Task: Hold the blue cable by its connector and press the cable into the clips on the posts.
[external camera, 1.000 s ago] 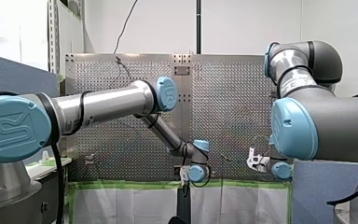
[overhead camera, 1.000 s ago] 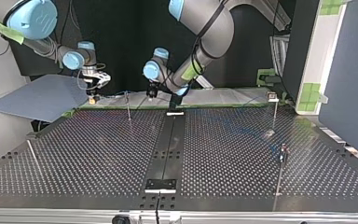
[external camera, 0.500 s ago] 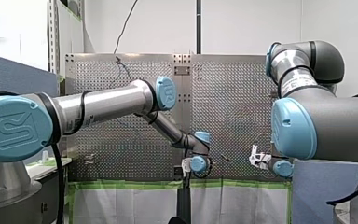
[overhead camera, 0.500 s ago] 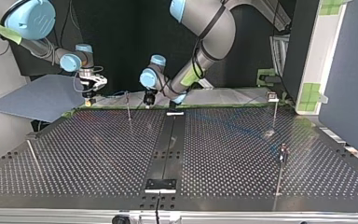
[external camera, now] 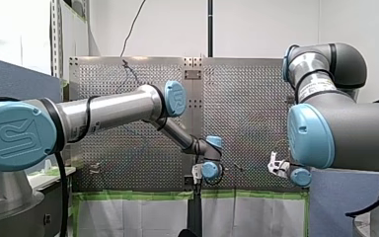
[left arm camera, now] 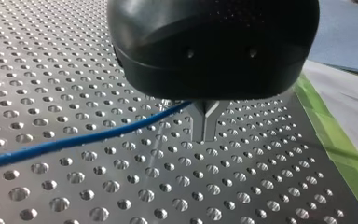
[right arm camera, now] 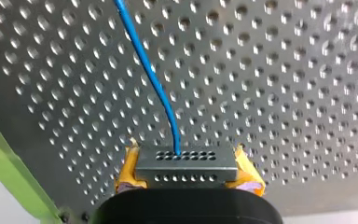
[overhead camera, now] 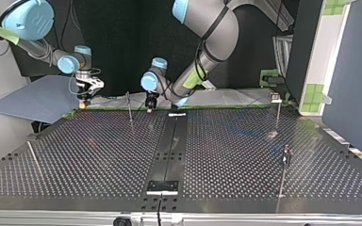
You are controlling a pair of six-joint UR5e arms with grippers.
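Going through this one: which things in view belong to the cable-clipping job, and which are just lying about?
Job: blue cable, connector, right gripper holding it, left gripper, posts with clips.
Lying about: grey-blue board, green tape.

My right gripper (right arm camera: 187,169) is clamped on the dark grey connector (right arm camera: 186,162), one yellow pad (right arm camera: 127,171) pressed against each of its ends; two rows of small holes show on the connector; the blue cable (right arm camera: 152,80) leaves its farther row and runs ahead of me in a slight curve over the perforated table (right arm camera: 289,93), roughly along the table's edge with the green tape (right arm camera: 10,183) but well apart from it; the connector sits near that taped edge.
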